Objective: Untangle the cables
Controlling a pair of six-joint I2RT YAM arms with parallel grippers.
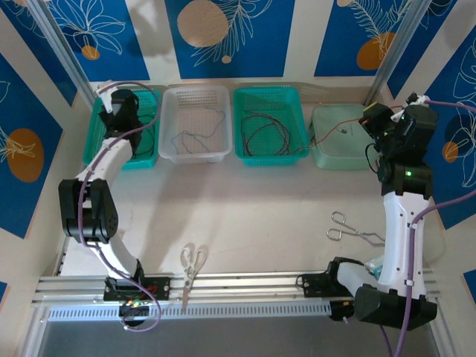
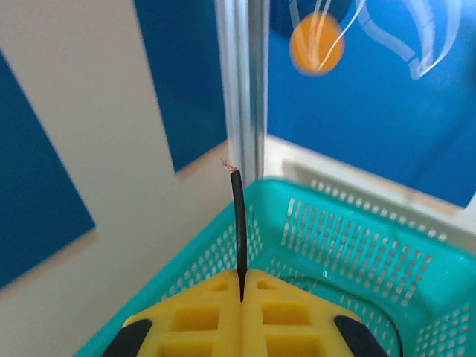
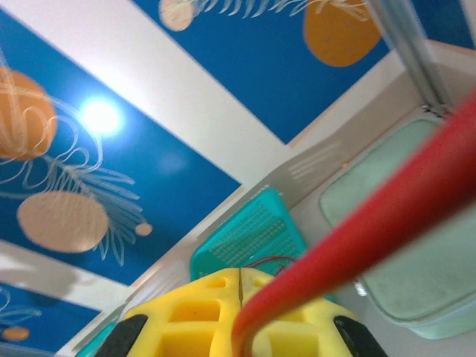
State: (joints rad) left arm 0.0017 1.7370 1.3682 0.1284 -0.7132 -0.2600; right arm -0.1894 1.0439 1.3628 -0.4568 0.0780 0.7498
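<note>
Red cable [image 3: 387,201] is clenched in my right pincer [image 3: 239,279], running from the teal basket [image 1: 268,91] right of the white basket [image 1: 195,89]. My left pincer [image 2: 242,277], left of the white basket, clenches a black cable [image 2: 238,216]. Tangled loops [image 1: 262,135] lie in the teal basket; I judge the untangling about half done.

Table [image 1: 245,212]: pale beige top, one piece. Far edge, a row set side by side: teal basket [image 1: 149,162], white basket [image 1: 195,158], second teal basket [image 1: 271,160], pale green tub [image 1: 335,152]. Near edge: aluminium rail [image 1: 245,281]; pale-handled scissors [image 1: 192,262] resting partly across it. Right of centre: metal scissors [image 1: 353,232], lying flat, well apart from the baskets
</note>
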